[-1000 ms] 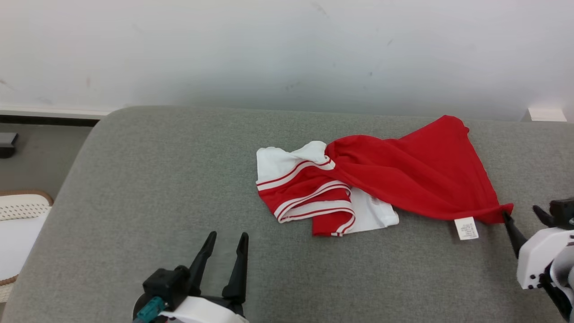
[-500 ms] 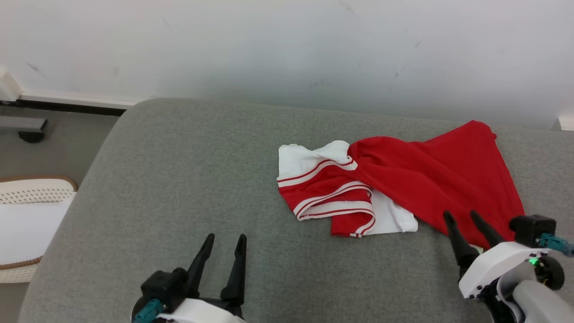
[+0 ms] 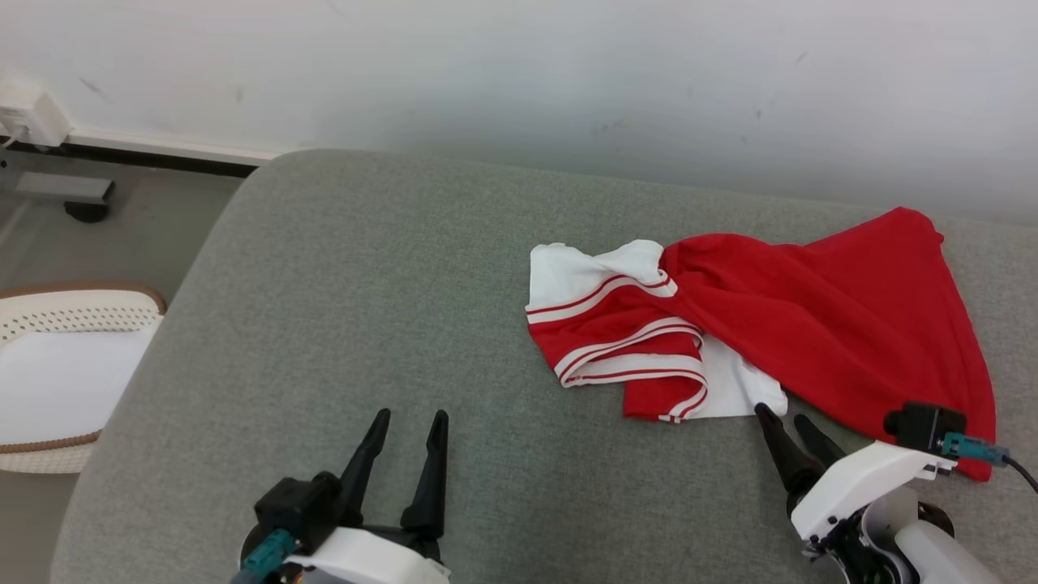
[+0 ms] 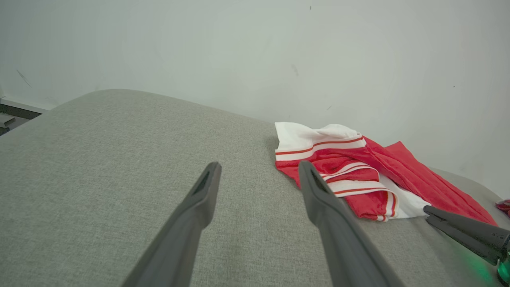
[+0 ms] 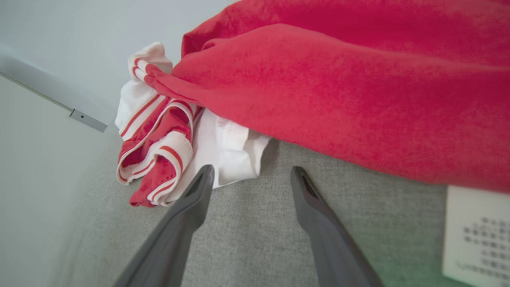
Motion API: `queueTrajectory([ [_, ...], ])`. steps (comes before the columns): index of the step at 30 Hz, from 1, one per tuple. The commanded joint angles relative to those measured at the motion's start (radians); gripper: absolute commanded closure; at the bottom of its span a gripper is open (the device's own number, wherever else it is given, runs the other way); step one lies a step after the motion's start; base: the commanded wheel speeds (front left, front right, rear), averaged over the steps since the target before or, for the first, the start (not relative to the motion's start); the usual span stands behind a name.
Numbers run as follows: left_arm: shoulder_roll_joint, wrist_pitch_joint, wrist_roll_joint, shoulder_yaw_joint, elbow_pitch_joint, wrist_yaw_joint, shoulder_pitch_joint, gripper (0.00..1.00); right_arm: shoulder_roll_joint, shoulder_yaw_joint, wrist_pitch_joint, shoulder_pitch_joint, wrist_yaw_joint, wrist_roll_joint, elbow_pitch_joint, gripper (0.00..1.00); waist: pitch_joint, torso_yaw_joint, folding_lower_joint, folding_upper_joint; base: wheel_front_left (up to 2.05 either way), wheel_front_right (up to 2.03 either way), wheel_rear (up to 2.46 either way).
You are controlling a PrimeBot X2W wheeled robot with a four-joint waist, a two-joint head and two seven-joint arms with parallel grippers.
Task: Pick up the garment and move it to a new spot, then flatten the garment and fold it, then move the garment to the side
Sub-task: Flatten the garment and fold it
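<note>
Both pairs of fingers stand spread wide, holding nothing. At lower left of the head view the left fingers [image 3: 431, 466] hover over bare grey bench [image 3: 365, 284]. At lower right the right fingers [image 3: 777, 442] point at the white corner of the crumpled red-and-white garment [image 3: 811, 316], tips just beside it. The garment lies right of centre, its care label [image 5: 474, 235] showing.

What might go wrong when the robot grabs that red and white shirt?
The shirt lies twisted in layers, so the open right tool, aimed at its white edge, might pinch just one flap and lift a tangle. Its tips sit close to the grey cushion, so they might dig into it.
</note>
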Motion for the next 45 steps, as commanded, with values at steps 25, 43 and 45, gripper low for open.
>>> queueTrajectory([
  [25, 0.004, 0.000, 0.000, 0.029, 0.002, 0.009, 0.018, 0.00, -0.067, 0.063, 0.218, 0.026, 0.000, -0.012, -0.198, 1.00, -0.036, -0.026, 0.0000, 0.0000, 0.00, 0.00, 0.00],
  [43, 0.004, 0.000, 0.033, 0.067, 0.010, -0.006, 0.042, 0.00, -0.058, 0.142, 0.513, 0.341, 0.000, 0.057, -0.581, 0.00, -0.095, -0.057, 0.0000, 0.0000, 0.00, 0.00, 0.00],
  [45, 0.004, 0.000, 0.035, 0.070, 0.011, -0.007, 0.044, 0.00, -0.051, 0.125, 0.527, 0.346, 0.000, 0.037, -0.571, 0.00, -0.096, -0.062, 0.0000, 0.0000, 0.00, 0.00, 0.00],
])
